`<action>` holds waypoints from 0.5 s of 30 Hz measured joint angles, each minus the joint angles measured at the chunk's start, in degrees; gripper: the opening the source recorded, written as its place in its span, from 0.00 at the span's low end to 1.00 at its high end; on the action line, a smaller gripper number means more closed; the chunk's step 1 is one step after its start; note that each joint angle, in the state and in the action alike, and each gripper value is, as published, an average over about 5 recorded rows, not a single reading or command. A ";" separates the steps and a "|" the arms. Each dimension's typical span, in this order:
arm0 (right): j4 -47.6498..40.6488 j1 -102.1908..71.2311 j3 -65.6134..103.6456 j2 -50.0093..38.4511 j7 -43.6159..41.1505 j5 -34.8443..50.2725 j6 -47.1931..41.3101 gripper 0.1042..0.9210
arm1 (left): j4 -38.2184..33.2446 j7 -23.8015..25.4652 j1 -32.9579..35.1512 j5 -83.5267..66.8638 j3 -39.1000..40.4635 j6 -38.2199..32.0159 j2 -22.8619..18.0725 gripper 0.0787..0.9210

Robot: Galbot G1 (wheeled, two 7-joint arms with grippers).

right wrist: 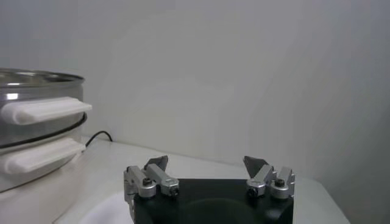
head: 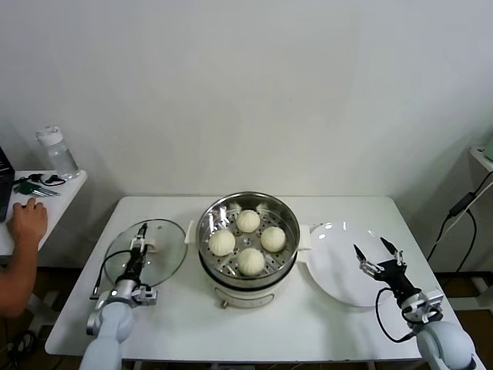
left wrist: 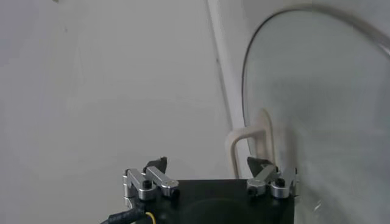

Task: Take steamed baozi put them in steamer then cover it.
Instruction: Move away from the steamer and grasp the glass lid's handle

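four steamed baozi [head: 248, 240] sat on the perforated tray inside the steamer [head: 220, 273] at the middle of the bench [head: 323, 327]. the cover [head: 166, 260] lay flat on the bench left of it. the left gripper [head: 142, 232] hovered over the cover's handle [left wrist: 250, 144], fingers spread wide. the right gripper [head: 377, 253], arm low and reaching forward, was wide open above the white plate [head: 331, 270].

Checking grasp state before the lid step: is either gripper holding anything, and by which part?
Nothing is held. The left gripper hovers open over the cover by its handle; the right gripper is open above the plate.
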 measured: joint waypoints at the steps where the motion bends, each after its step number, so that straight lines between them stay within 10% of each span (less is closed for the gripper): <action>1: -0.06 -0.02 -0.01 0.06 -0.07 -0.19 0.05 0.88 | 0.26 -0.10 -0.24 -0.06 0.01 0.02 0.03 0.88; 15: -0.83 -0.51 -0.04 0.78 -1.03 -2.96 0.82 0.88 | 3.02 -0.03 -2.71 -1.65 0.80 -0.30 0.65 0.82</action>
